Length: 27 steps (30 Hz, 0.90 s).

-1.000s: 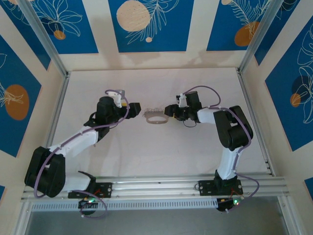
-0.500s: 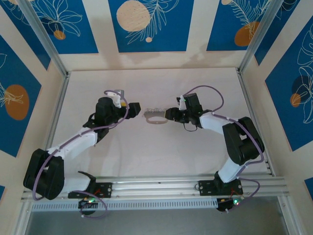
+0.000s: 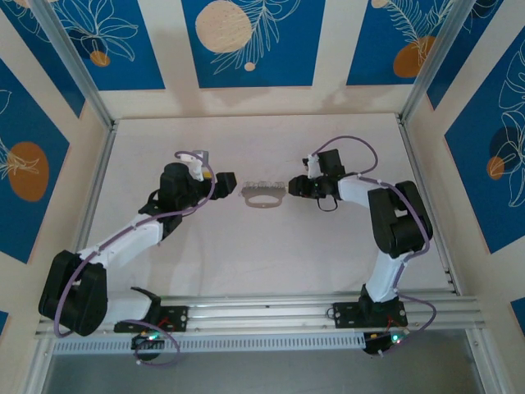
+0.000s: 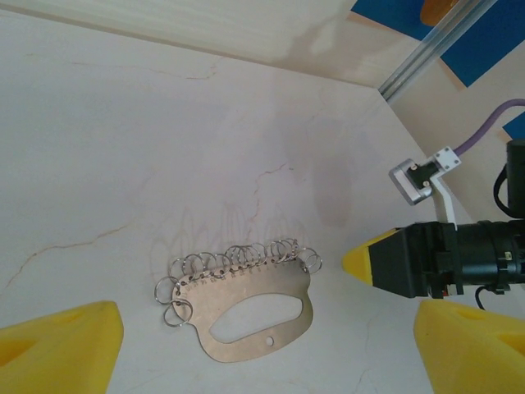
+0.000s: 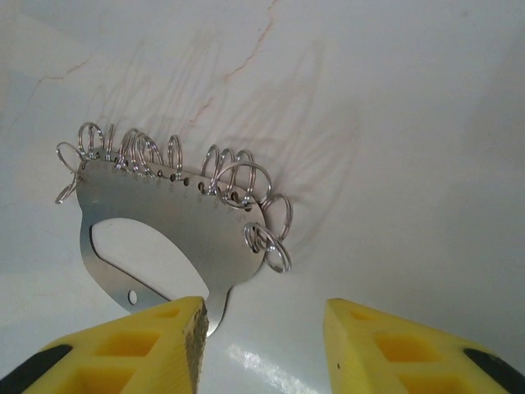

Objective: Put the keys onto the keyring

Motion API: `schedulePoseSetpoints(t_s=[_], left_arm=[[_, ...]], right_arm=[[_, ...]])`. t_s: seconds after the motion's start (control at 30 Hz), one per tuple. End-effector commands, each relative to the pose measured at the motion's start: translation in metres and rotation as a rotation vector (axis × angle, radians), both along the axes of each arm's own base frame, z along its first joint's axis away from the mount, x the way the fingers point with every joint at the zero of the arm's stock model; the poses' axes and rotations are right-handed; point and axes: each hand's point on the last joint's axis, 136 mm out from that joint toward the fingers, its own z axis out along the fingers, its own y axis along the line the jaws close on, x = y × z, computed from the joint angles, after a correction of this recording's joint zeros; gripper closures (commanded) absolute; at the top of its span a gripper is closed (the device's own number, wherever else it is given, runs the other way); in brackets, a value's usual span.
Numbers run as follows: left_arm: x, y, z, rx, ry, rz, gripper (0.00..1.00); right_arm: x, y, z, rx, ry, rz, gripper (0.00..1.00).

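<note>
Found the keyring (image 4: 246, 287), a flat grey metal plate with an oval cut-out, lying flat on the pale marbled bench (image 4: 123, 148) midway between the two arms, in much the same spot as a second earlier. Counted a row of small silvery wire rings (image 4: 238, 258) threaded through holes along its far edge. Could not tell keys from plain loops there.

Noted the change on the right side. Found the right tool (image 5: 262, 328) swung round at the wrist over that second and set at the plate's right end. Saw its yellow fingers drawn closer than before, yet apart and gripping nothing, with the plate's lower lobe just beside one fingertip in the right wrist view.

Found the left tool (image 3: 225, 180) spread wide and empty near the plate's left end, unmoved over the same second.

Judged this to be the start of a pinch on the plate's edge, probably to lift or steady the plate before threading anything on. Judged the task barely begun, with a risk of nudging the thin plate along the bench instead of catching it.
</note>
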Motion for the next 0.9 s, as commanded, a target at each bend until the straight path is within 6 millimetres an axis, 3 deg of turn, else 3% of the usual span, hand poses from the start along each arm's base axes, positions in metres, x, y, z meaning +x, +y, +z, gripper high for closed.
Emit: schedulePoseSetpoints(t_s=[0.0, 0.47, 0.87], left_arm=[[0.000, -0.011, 0.017, -0.030, -0.033, -0.035, 0.09], [0.006, -0.016, 0.016, -0.040, -0.026, -0.045, 0.08], [0.008, -0.017, 0.016, -0.042, -0.030, -0.048, 0.08]], right_arm=[[0.000, 0.011, 0.003, 0.048, 0.007, 0.064, 0.58], [0.013, 0.020, -0.007, 0.107, 0.033, 0.064, 0.60], [0.016, 0.021, -0.008, 0.124, 0.038, 0.064, 0.68]])
